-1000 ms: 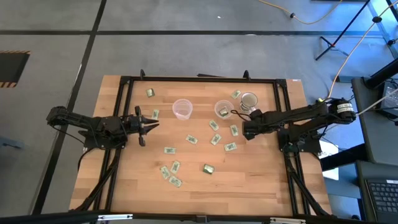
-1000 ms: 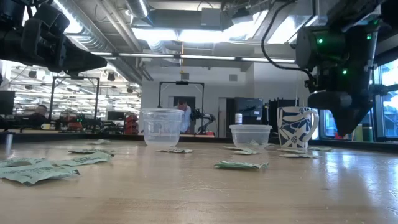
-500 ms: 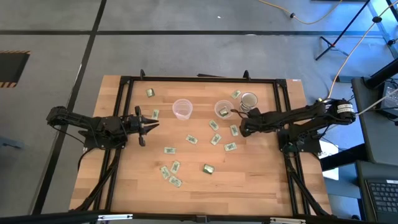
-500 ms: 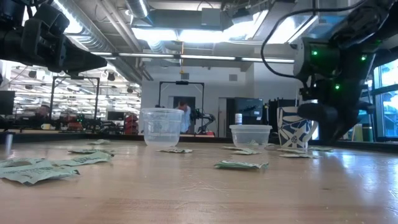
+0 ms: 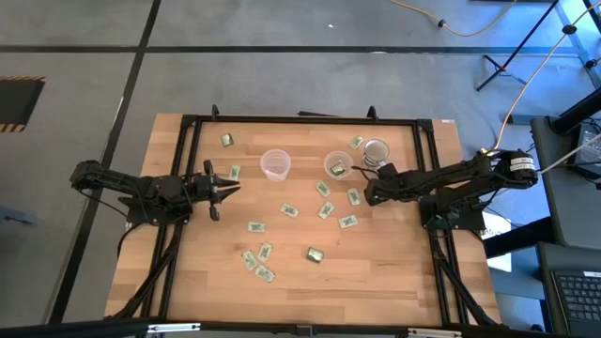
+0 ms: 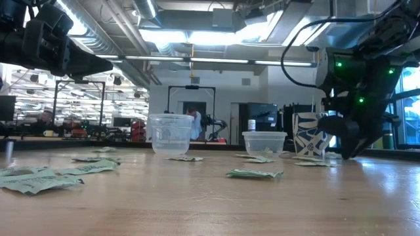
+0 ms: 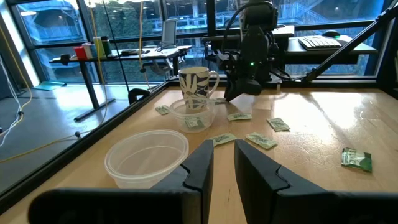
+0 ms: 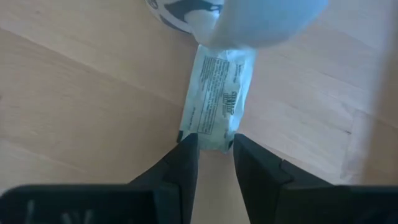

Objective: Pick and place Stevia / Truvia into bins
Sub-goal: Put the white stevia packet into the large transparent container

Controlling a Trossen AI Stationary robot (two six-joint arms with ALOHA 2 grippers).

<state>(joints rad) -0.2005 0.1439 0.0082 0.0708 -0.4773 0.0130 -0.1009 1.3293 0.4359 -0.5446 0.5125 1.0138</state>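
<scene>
High view: your right pincer (image 5: 369, 194) sits low over the tabletop (image 5: 282, 282) beside the mug (image 5: 376, 150), right at a sachet (image 5: 354, 196) lying just off the filled cup (image 5: 336, 165). The left pincer (image 5: 222, 188) waits well apart, near the tabletop's left edge; the right arm is clearly the nearer one.

Low view: the right pincer hangs with its tips close to the wood, in front of the mug.

Left wrist view: that pincer's fingers (image 7: 200, 167) stand slightly apart with nothing between them, facing the empty cup (image 7: 146, 157).

Right wrist view: the sachet (image 8: 216, 104) lies straight ahead, long axis running away from the fingers (image 8: 184, 163). The jaws are partly open, straddling its near end; you can't yet call it gripped. Closing should pinch it across its width.
</scene>
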